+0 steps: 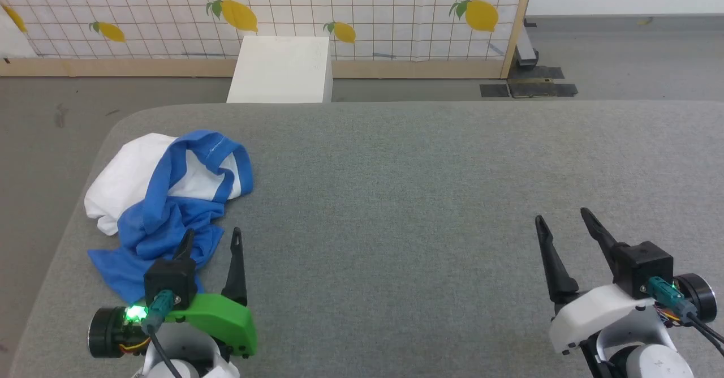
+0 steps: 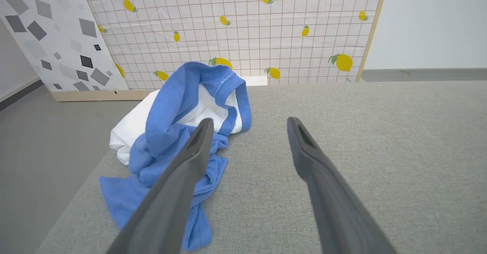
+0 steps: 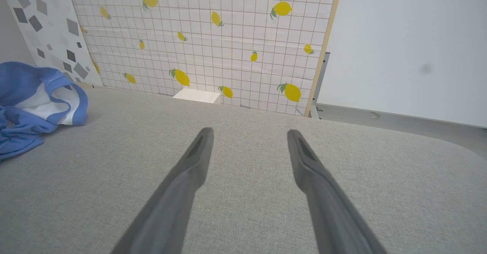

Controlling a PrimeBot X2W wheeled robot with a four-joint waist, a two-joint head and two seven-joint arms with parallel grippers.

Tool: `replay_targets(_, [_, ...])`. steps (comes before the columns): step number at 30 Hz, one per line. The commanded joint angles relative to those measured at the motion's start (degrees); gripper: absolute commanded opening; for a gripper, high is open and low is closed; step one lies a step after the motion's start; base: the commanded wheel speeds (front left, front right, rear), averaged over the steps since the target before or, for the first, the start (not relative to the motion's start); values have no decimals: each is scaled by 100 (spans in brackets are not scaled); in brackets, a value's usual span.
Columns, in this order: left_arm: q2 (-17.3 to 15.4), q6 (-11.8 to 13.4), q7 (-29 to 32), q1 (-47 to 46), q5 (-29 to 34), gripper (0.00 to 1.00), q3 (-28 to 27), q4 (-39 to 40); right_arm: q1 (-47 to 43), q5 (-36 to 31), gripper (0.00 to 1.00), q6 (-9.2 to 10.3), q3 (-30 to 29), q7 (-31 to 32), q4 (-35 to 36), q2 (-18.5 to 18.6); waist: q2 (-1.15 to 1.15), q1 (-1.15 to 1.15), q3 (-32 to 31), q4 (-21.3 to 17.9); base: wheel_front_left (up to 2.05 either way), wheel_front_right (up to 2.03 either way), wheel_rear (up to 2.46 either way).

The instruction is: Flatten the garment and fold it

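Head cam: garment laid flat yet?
No, the garment lies crumpled in a heap on the gray surface at its left edge, blue fabric bunched over the white body.

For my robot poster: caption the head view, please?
Crumpled garment on grey table; left end effector open near it.

Garment [image 1: 164, 197] white, bright-blue sleeves, 9 o'clock. Tabletop [image 1: 424, 197] grey weave. Screen [image 1: 367, 4], 12 o'clock: white grid, yellow lemons. Box [image 1: 283, 69] white.
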State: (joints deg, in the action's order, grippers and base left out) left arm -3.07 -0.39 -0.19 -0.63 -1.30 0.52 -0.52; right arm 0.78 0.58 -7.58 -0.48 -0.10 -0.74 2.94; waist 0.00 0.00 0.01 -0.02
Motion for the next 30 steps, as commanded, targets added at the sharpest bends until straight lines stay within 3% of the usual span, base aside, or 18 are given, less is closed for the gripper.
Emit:
replay_targets(1, [1,6,-62,6,-50,100,11,-39,-38,71,100,0,-35,-71,-48,0,0,0,0,-1,0,0,0])
replay_targets(18, [-12,37,-270,-29,-246,100,53,-273,-92,226,100,2,-200,-273,-265,-1,0,0,-1,108,0,0,0])
replay_targets(30, [-20,81,-424,-25,-395,100,-19,-378,-109,327,100,3,-265,-427,-428,-2,0,0,-7,537,0,0,0])
